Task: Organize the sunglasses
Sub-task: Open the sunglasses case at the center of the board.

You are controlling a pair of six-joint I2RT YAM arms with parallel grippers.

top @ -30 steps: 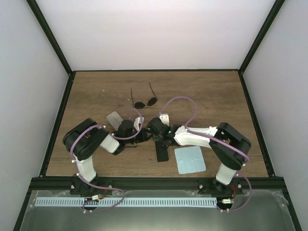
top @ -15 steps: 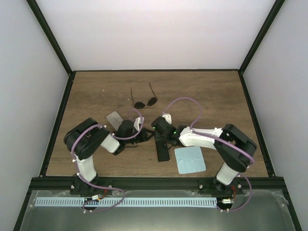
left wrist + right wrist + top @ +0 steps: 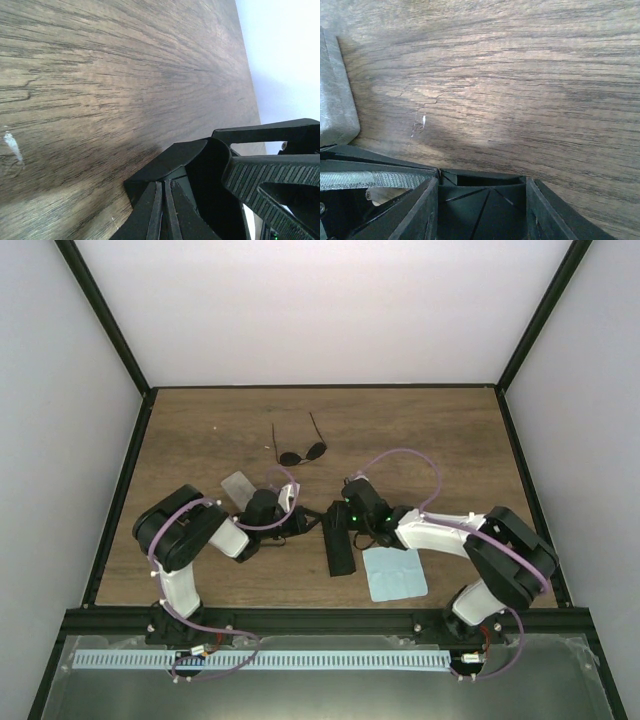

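One pair of sunglasses point(image 3: 300, 452) lies on the worktop point(image 3: 440, 440), beyond both arms. The left fingers point(image 3: 165, 210) are clenched empty; the right fingers point(image 3: 482, 192) stand half-spread, with part of the black case between them. The black case point(image 3: 340, 548) should probably be steadied before it is loaded.

The top camera is looking down from above and behind the arm bases, taking in the whole wooden surface point(image 3: 420, 430) and the white walls around it. Each wrist camera is sitting very close to the boards, facing out along the wood grain past its own dark fingers. All three views are sharing the middle of the surface.
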